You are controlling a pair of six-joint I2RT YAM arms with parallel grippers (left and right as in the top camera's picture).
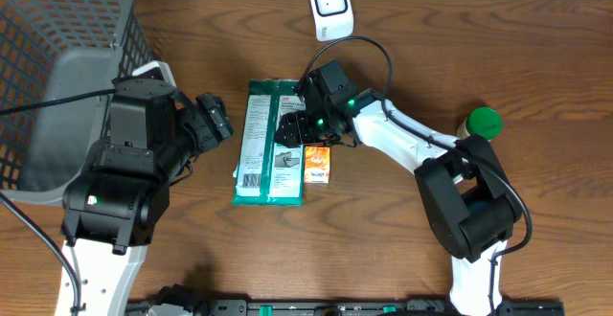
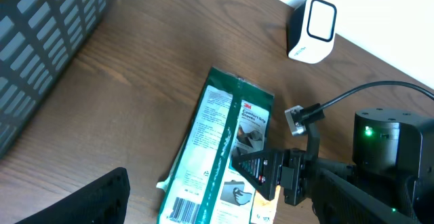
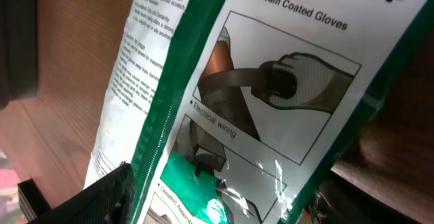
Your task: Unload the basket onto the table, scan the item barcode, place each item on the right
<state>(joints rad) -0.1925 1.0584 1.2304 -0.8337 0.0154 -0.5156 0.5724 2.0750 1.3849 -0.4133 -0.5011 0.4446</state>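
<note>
Green glove packet (image 1: 257,153) between wide-spread jaws of right tool (image 1: 291,132).

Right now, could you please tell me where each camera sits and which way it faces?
Overhead: above the table, looking straight down on glove packet and scanner; left arm, right arm show.
Left wrist: looks across the packet toward the scanner; both own fingers show.
Right wrist: close over the packet; own fingers at bottom.
Shared: the packet.
</note>
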